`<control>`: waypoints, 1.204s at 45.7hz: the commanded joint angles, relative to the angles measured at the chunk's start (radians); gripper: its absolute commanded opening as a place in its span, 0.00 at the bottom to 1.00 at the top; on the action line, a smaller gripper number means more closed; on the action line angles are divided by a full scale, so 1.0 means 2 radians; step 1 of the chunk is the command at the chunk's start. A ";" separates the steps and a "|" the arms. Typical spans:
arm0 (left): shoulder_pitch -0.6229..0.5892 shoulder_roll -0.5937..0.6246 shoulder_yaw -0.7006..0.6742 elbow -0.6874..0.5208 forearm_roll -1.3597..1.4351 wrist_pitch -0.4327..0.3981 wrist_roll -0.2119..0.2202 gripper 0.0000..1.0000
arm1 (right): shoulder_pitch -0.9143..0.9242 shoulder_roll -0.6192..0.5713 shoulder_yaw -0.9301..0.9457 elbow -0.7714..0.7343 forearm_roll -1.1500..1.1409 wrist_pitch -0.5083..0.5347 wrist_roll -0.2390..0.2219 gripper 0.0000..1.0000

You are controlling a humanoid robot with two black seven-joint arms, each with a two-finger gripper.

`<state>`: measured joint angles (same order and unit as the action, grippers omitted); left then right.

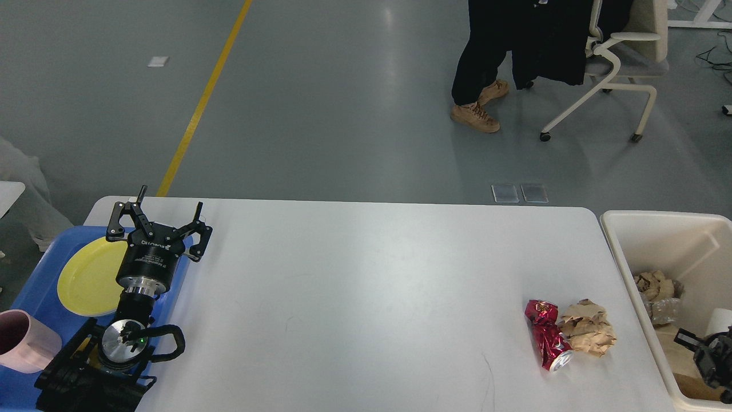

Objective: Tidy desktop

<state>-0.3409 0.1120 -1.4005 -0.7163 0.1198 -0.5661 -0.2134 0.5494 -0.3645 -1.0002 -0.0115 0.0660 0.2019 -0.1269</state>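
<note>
A: What is the table (366, 286) made of, by its look?

B: A smooth white top with a soft sheen; light glares off it near the middle of the frame. The blue tray (34, 289) at lower left looks like plastic, and so does the glossy yellow plate (86, 280).

A: And at lower right?

B: A crushed can (547, 335) of shiny red metal, creased all over, and a crumpled wad of matt brown paper (588, 333). The cream bin (657, 220) looks like smooth plastic.

A: The left pincer (160, 220)?

B: Matt black, on a bright metal ring. The grey floor (320, 97) is polished and reflective.
</note>
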 commanded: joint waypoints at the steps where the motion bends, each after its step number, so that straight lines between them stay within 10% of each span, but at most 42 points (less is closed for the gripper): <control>1: -0.001 0.000 0.000 0.000 -0.001 0.000 0.000 0.96 | -0.020 0.017 0.000 -0.003 0.001 -0.032 -0.004 0.00; 18: -0.001 0.000 0.000 0.000 0.000 0.000 0.000 0.96 | -0.035 0.029 -0.001 -0.003 -0.002 -0.039 -0.006 0.01; 23: -0.001 0.000 0.000 0.000 0.000 0.000 0.000 0.96 | -0.035 0.025 0.001 -0.004 -0.002 -0.065 -0.003 0.99; 55: -0.001 0.000 0.000 0.000 0.000 0.000 0.000 0.96 | -0.035 0.023 0.001 0.000 -0.002 -0.096 -0.003 1.00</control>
<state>-0.3421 0.1120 -1.4001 -0.7162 0.1195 -0.5661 -0.2133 0.4698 -0.3093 -1.0002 -0.0149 0.0628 0.0127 -0.1327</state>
